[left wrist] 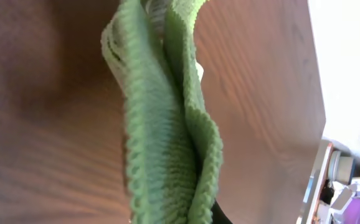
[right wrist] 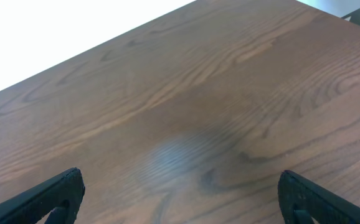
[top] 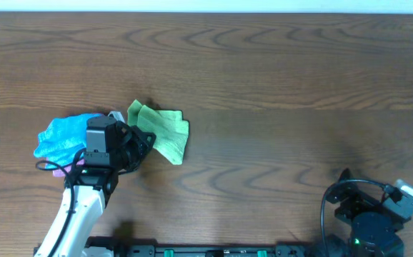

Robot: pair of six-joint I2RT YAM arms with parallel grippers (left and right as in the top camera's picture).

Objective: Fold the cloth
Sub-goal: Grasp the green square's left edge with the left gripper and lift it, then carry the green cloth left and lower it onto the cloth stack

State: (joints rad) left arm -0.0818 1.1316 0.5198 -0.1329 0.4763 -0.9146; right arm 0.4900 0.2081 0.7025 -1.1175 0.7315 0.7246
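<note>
Overhead and close left wrist share the cloth (top: 165,132).

Robotics lab bench: bare wood-grain table (top: 278,71), left arm (top: 74,210) and right arm (top: 367,225) at its edge.

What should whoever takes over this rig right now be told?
Left gripper: seemingly shut on the left edge of the green cloth; its fingers are hidden by fabric in the wrist view.
Right gripper: open, empty, parked over the table at near right.
Cloth: bunched and doubled over unevenly, beside the blue cloth.
Done: a rough partial fold at most.
Left: square the layers, finish the fold, release.
</note>
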